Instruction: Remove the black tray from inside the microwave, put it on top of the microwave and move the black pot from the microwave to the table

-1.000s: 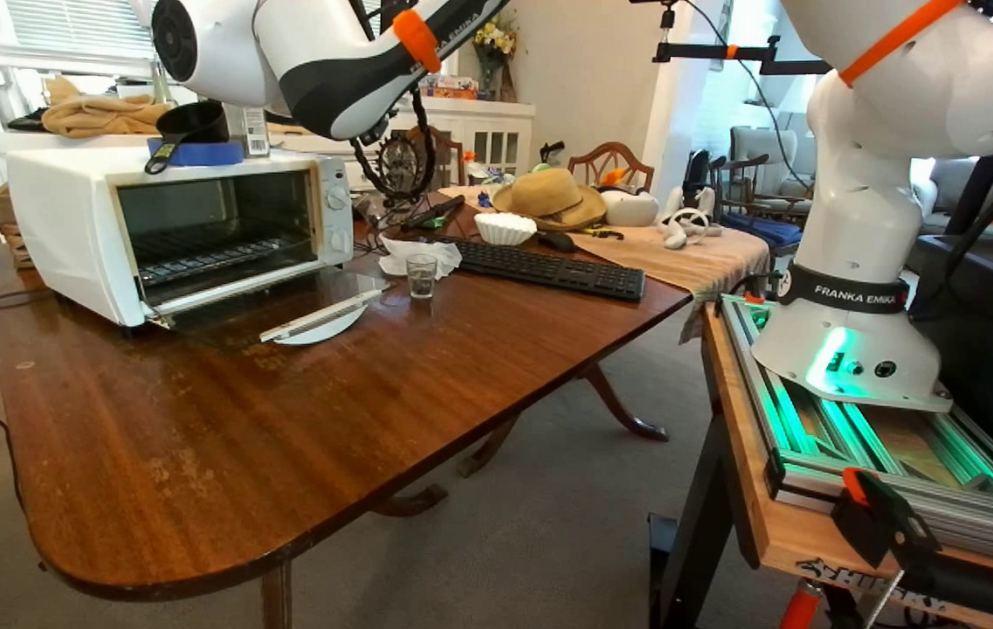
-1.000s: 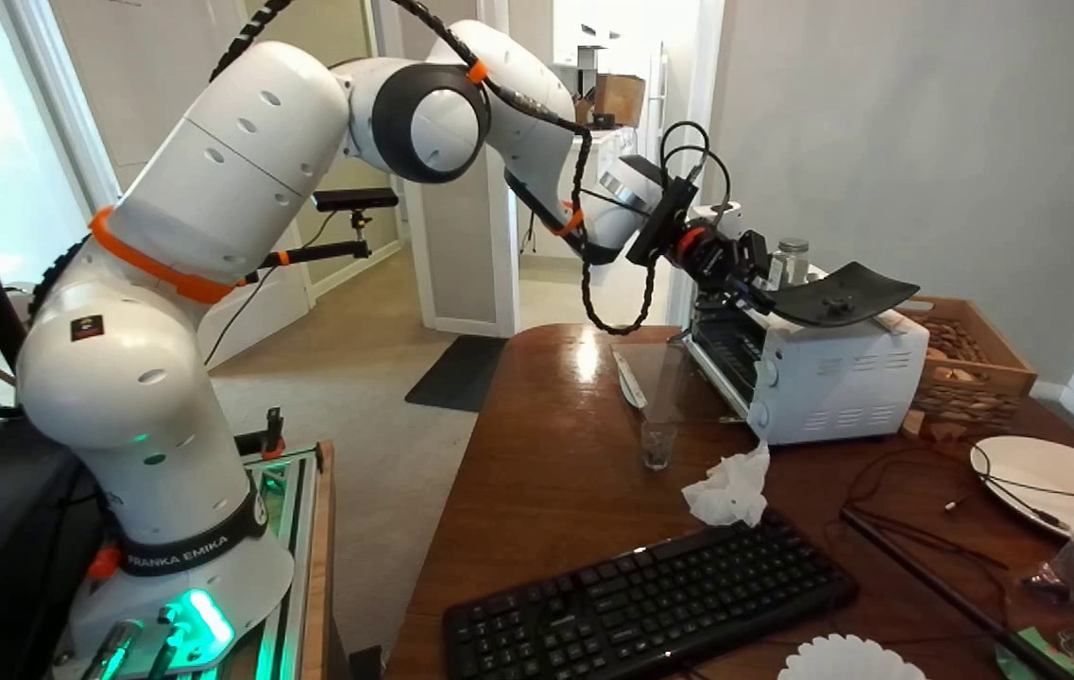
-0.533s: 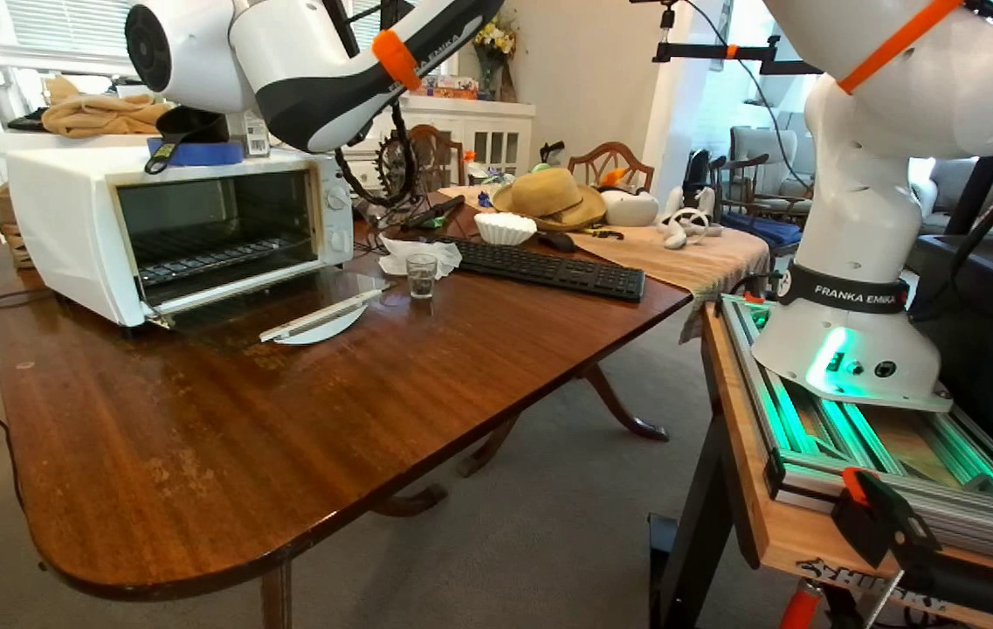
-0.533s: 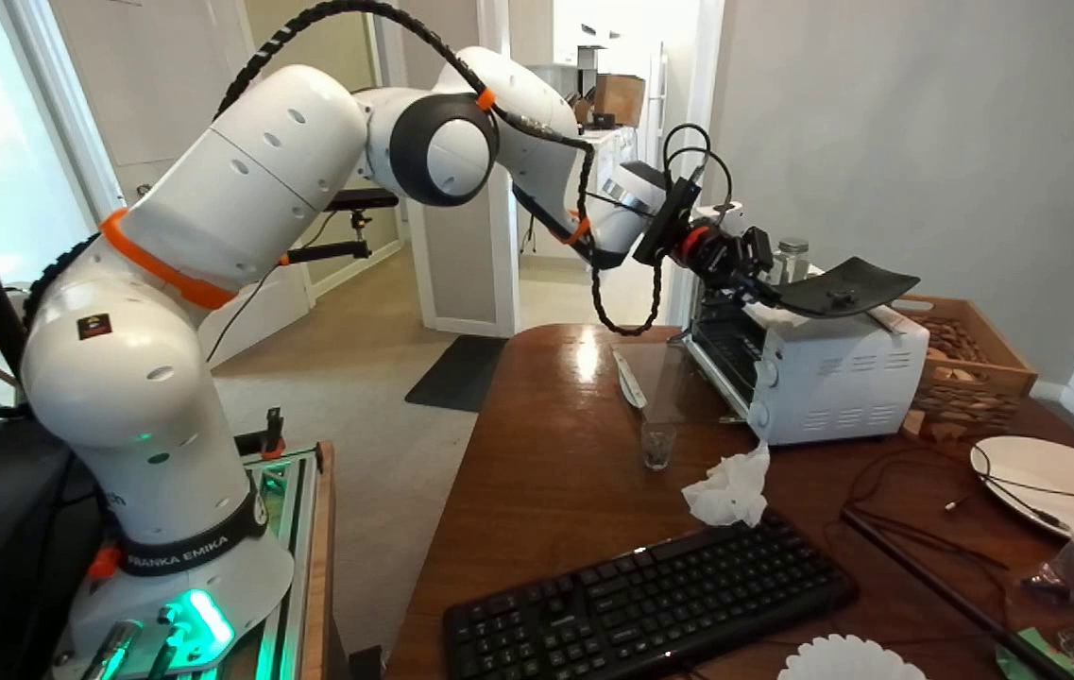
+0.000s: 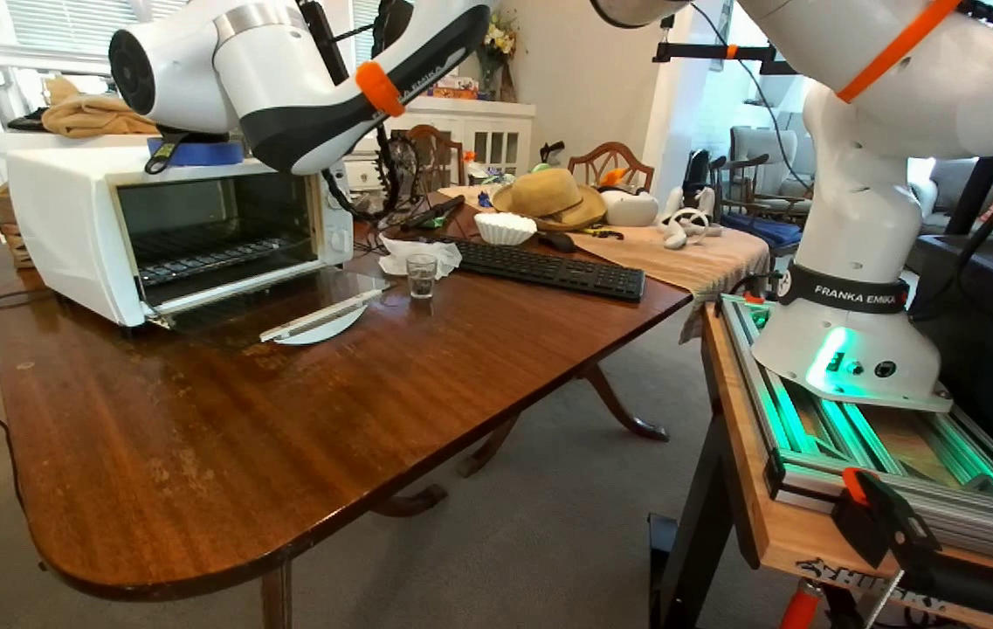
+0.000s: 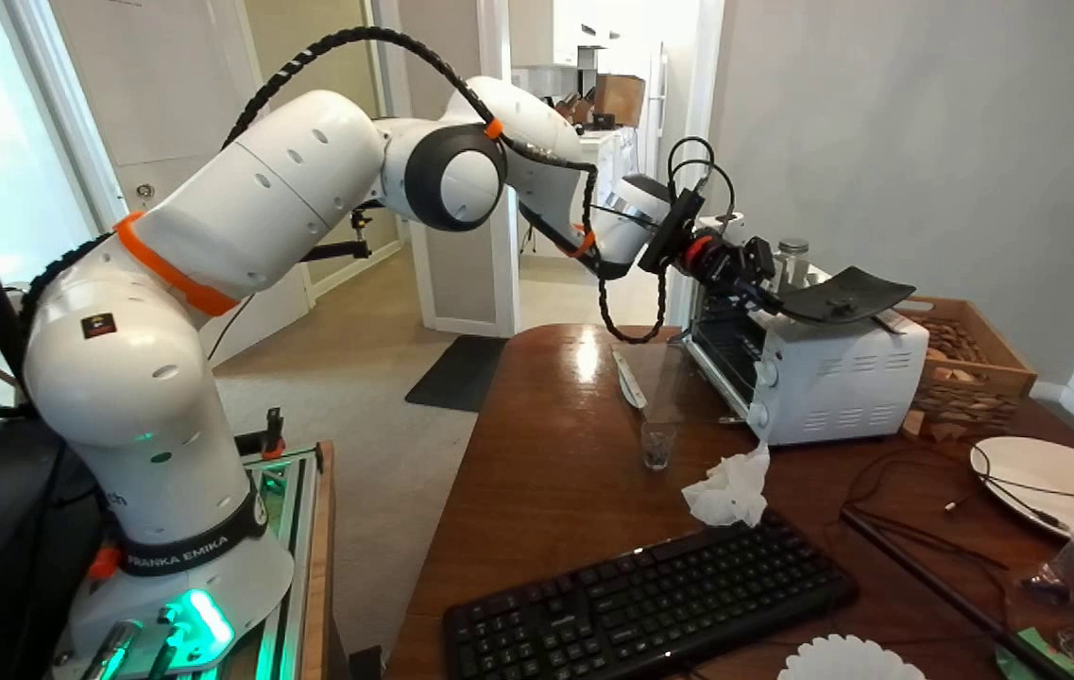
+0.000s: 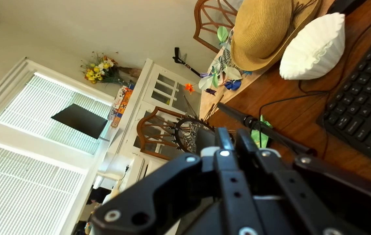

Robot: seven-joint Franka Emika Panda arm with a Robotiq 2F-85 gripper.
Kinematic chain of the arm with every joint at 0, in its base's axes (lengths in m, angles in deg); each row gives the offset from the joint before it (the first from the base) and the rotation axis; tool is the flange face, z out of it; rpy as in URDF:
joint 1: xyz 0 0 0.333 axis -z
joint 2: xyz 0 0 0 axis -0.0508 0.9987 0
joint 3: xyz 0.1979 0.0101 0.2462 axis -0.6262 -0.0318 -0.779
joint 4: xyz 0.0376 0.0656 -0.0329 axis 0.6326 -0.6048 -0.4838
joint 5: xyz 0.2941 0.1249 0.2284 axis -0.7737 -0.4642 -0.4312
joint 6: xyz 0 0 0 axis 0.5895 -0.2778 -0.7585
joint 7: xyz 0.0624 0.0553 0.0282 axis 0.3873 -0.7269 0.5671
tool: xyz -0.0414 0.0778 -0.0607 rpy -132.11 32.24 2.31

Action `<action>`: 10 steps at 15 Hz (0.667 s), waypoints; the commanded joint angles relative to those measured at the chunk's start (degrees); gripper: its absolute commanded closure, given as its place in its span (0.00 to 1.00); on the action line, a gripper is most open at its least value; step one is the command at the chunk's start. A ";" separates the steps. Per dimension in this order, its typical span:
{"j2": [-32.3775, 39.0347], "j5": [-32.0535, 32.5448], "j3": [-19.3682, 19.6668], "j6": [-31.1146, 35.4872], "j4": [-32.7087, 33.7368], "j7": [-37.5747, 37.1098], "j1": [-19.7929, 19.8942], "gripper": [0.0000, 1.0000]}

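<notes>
so the fingers [image 7: 227, 163] are clamped on the black tray [image 6: 862, 291], tilted over the top of the toaster oven [image 6: 839, 382] on the tabletop [image 6: 537, 491]; whether it touches is unclear. the black pot [image 5: 167, 148], mostly hidden, is up there too.

In the wrist view, bright daylight is shining through the blinds [image 7: 25, 189] at eight and nine o'clock.
</notes>
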 commanded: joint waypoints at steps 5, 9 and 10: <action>5.99 1.00 1.98 -1.48 8.10 2.85 -1.94 0.97; 7.61 0.97 2.73 -1.21 10.56 3.44 -2.57 0.97; 7.97 0.97 2.89 -1.16 11.12 3.64 -2.73 0.97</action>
